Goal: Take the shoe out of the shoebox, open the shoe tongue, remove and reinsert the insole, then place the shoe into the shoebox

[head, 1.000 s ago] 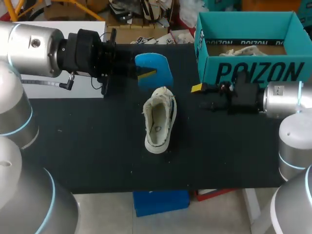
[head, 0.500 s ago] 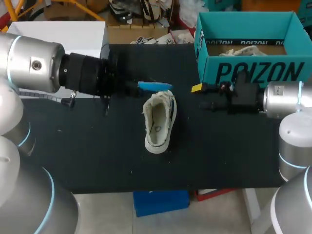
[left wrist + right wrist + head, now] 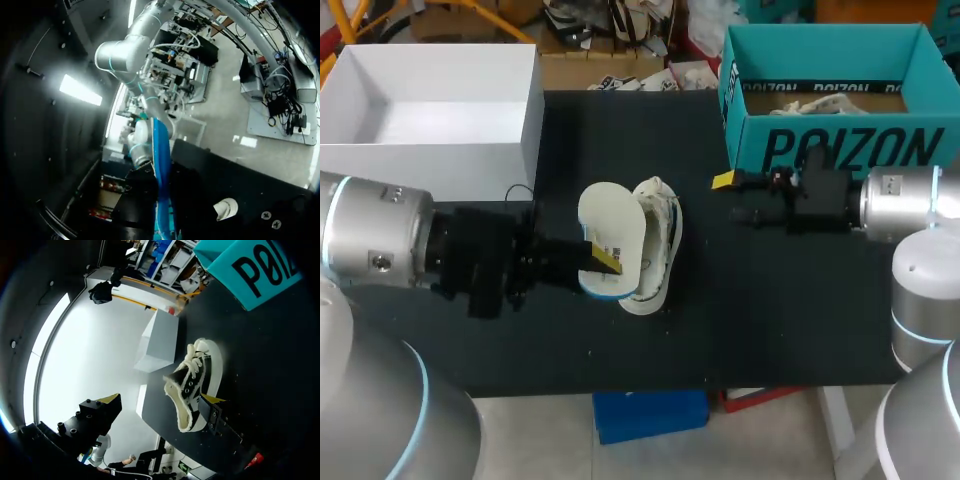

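While the insole is out of the shoe and pinched in the left gripper, I judge the task to be near its midpoint. Far left on the black table: an open white box, not involved. The left arm comes in low from the left. Its gripper is closed on the near end of the insole, which is held pale face up with a blue edge showing. The left wrist view shows the same insole edge-on as a blue strip running out ahead of the gripper. The insole overlaps the left side of the shoe's opening; whether it already touches the shoe I cannot tell. The shoe rests on the table at centre with its opening upward, well apart from the shoebox. Right of it, the right gripper hangs just beside the shoebox's front wall with its fingers spread and holding nothing; its wrist view has the shoe ahead of the spread fingers. The teal shoebox at far right holds something pale that I cannot identify. Done, as I read it: shoe out, insole removed. The opening looks wide, so the tongue is probably lifted. Left: seat the insole fully, then return the shoe to the shoebox.
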Motion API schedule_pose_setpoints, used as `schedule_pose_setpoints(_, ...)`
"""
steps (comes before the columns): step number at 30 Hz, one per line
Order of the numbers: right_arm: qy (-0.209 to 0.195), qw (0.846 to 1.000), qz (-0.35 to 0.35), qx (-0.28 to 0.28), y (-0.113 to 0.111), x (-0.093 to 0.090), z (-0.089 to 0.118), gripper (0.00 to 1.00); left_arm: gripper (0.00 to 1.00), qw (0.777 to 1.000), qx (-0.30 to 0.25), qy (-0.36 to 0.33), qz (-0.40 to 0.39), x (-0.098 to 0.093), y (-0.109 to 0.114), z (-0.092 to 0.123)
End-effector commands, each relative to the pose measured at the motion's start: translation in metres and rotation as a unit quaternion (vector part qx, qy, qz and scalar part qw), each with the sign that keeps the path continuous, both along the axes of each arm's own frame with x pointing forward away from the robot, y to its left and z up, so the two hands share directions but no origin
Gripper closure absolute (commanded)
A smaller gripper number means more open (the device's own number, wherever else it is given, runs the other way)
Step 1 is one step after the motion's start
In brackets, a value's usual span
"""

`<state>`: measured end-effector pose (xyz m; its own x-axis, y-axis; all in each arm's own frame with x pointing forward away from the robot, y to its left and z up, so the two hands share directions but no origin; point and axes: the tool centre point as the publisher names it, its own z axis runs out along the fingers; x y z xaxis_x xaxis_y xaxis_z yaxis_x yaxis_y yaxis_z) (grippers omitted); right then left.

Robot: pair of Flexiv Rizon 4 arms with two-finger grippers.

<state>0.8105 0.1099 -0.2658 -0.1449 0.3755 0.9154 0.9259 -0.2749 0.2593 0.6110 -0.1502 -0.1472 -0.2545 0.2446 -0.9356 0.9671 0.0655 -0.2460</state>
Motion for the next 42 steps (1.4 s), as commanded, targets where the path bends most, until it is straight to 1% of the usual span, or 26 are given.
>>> schedule_pose_setpoints(1,-0.001,1.000,-0.002,0.001,0.001,-0.001,-0.001,0.00,1.00,0.998,-0.038,-0.044,0.026,-0.021,0.010,-0.025)
schedule_pose_setpoints(8,-0.001,1.000,-0.002,0.001,0.001,-0.001,-0.001,0.00,1.00,0.998,-0.038,-0.044,0.026,-0.021,0.010,-0.025)
schedule_pose_setpoints(9,-0.001,1.000,-0.002,0.001,0.001,-0.001,-0.001,0.00,1.00,0.997,-0.038,-0.062,0.019,-0.020,0.009,-0.028)
schedule_pose_setpoints(11,-0.001,1.000,-0.002,0.001,0.001,-0.001,-0.001,0.00,1.00,0.993,-0.055,-0.102,-0.001,-0.016,0.006,-0.034)
schedule_pose_setpoints(13,-0.001,1.000,-0.002,0.001,0.001,-0.001,-0.001,0.00,1.00,0.989,-0.061,-0.131,-0.014,-0.011,0.004,-0.040)
schedule_pose_setpoints(14,-0.001,1.000,-0.002,0.001,0.001,-0.001,-0.001,0.00,1.00,0.988,-0.054,-0.145,-0.012,-0.007,0.003,-0.043)
schedule_pose_setpoints(16,-0.001,1.000,-0.002,0.001,0.001,-0.001,-0.001,0.00,1.00,0.985,-0.065,-0.158,-0.015,-0.001,0.000,-0.046)
schedule_pose_setpoints(21,-0.001,1.000,-0.002,0.001,0.001,-0.001,-0.001,0.00,1.00,0.980,-0.070,-0.187,-0.027,0.011,-0.008,-0.052)
schedule_pose_setpoints(26,-0.001,1.000,-0.002,0.001,0.001,-0.001,-0.001,0.00,1.00,0.974,-0.073,-0.211,-0.037,0.021,-0.019,-0.066)
schedule_pose_setpoints(28,-0.001,1.000,-0.002,0.001,0.001,-0.001,-0.001,0.00,1.00,0.975,-0.081,-0.207,-0.032,0.027,-0.023,-0.074)
schedule_pose_setpoints(33,-0.001,1.000,-0.002,0.001,0.001,-0.001,-0.001,0.00,1.00,0.973,-0.080,-0.217,-0.027,0.039,-0.032,-0.092)
schedule_pose_setpoints(35,-0.001,1.000,-0.002,0.001,0.001,-0.001,-0.001,0.00,1.00,0.971,-0.080,-0.222,-0.021,0.046,-0.034,-0.099)
schedule_pose_setpoints(36,-0.001,1.000,-0.002,0.001,0.001,-0.001,-0.001,0.00,1.00,0.970,-0.069,-0.234,-0.020,0.049,-0.036,-0.103)
schedule_pose_setpoints(42,-0.001,1.000,-0.002,0.001,0.001,-0.001,-0.001,0.00,1.00,0.970,-0.079,-0.229,-0.007,0.073,-0.038,-0.124)
